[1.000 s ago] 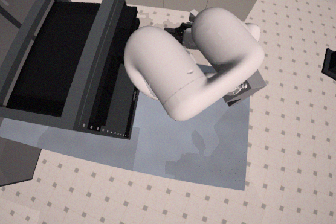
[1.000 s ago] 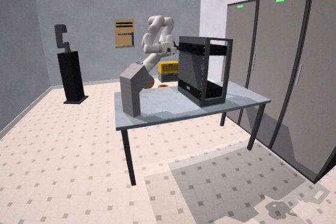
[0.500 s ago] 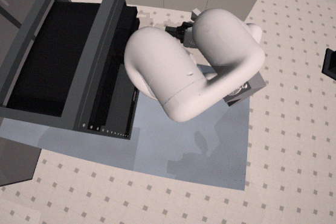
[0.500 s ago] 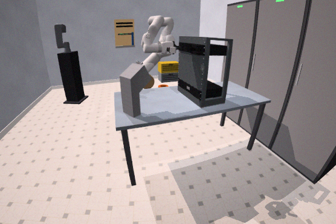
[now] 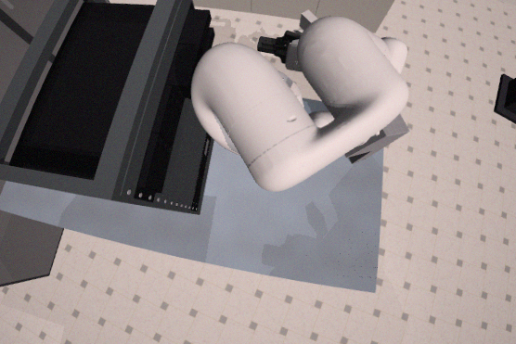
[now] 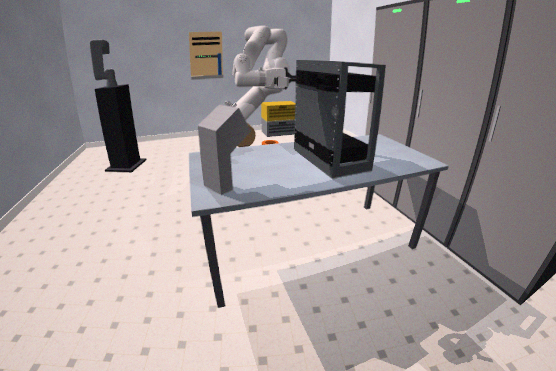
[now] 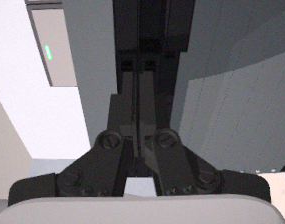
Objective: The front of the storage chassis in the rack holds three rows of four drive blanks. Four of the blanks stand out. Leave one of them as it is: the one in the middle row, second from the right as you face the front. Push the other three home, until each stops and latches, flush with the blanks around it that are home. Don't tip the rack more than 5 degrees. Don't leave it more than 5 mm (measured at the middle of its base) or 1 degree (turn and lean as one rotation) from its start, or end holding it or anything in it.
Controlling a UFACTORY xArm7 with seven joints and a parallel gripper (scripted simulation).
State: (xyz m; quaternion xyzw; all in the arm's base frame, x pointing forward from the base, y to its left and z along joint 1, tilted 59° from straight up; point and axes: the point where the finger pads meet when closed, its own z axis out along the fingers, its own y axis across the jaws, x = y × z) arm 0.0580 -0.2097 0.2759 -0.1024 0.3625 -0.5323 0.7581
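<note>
The grey rack (image 6: 337,113) stands on the table, with the black storage chassis (image 6: 320,80) high in its frame. From above, the rack (image 5: 88,82) is at the left and the chassis front (image 5: 197,44) faces my arm. My gripper (image 7: 138,89) is shut with nothing between the fingers. Its tips are clear of the dark front of the chassis in the top view. The side view shows the gripper (image 6: 291,78) near the upper front edge of the chassis. I cannot make out single drive blanks; my arm hides most of the front from above.
My arm's grey base block (image 6: 220,150) stands on the table's left part. A yellow and grey box (image 6: 278,118) and an orange ring (image 6: 270,142) lie behind the table. Tall grey cabinets (image 6: 465,118) stand close at the right. A black pedestal (image 6: 116,125) stands far left.
</note>
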